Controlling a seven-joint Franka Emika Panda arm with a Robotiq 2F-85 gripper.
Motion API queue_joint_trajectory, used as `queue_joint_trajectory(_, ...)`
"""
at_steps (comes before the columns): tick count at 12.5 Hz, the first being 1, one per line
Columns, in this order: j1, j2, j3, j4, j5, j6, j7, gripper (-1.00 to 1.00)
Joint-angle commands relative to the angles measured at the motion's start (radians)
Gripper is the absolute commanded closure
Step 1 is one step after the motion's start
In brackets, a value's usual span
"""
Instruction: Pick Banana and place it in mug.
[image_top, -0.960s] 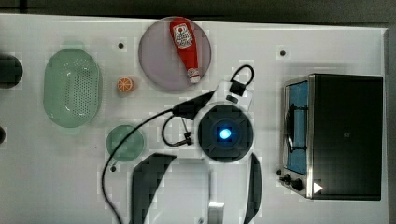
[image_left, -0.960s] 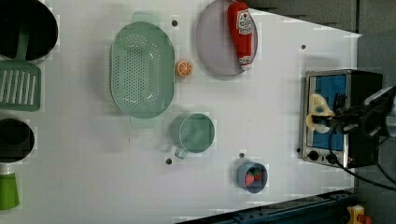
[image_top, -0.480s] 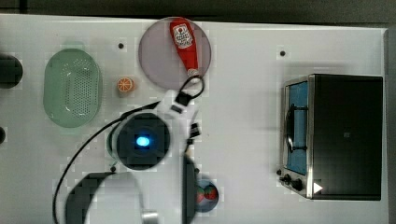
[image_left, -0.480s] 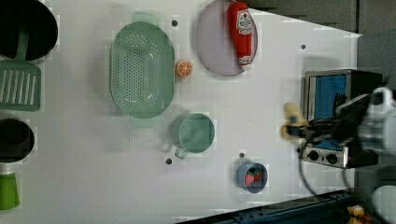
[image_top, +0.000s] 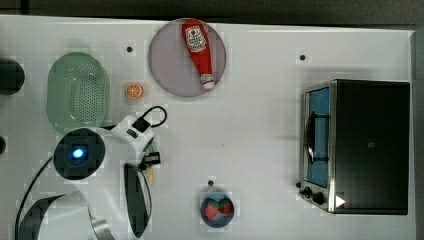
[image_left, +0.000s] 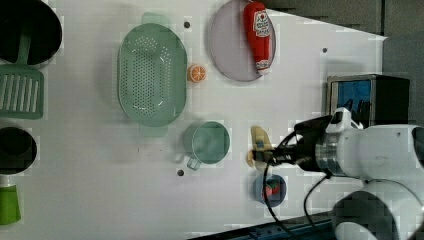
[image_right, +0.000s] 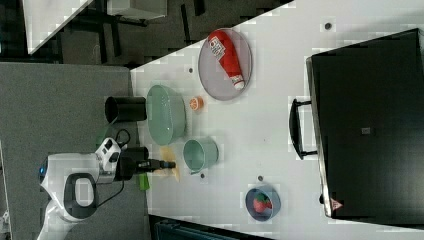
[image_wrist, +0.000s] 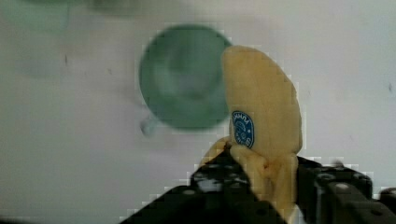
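gripper (image_left: 261, 155): pinching banana (image_left: 258, 140) | mug (image_left: 210, 142): empty | blue bowl (image_left: 270, 189): strawberries

The tool (image_wrist: 261, 186) covers the banana's (image_wrist: 261, 107) lower end (the mug (image_wrist: 184, 77) behind is blurred).

Ketchup bottle (image_top: 197, 51) on a grey plate (image_top: 167, 70), orange slice (image_top: 134, 91) beside green colander (image_top: 77, 92).

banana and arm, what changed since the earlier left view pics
The gripper, shut on the banana throughout, carried it toward the left view's left, from in front of the toaster oven to just beside the mug. Mug, colander, ketchup bottle and strawberry bowl stayed put.
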Motion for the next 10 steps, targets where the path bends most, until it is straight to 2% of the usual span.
queue_joint_trajectory(1,-0.010,0.074,0.044,0.012,0.004,0.115,0.175,0.36)
queue_joint_trajectory(6,-0.010,0.214,0.057,0.010,-0.023,0.247,0.201,0.36)
queue_joint_trajectory(7,-0.010,0.230,0.054,0.008,-0.051,0.268,0.201,0.29)
queue_joint_trajectory(9,-0.010,0.251,0.050,0.004,-0.086,0.330,0.201,-0.11)
queue_joint_trajectory(10,-0.010,0.253,0.049,-0.008,-0.090,0.336,0.203,-0.41)
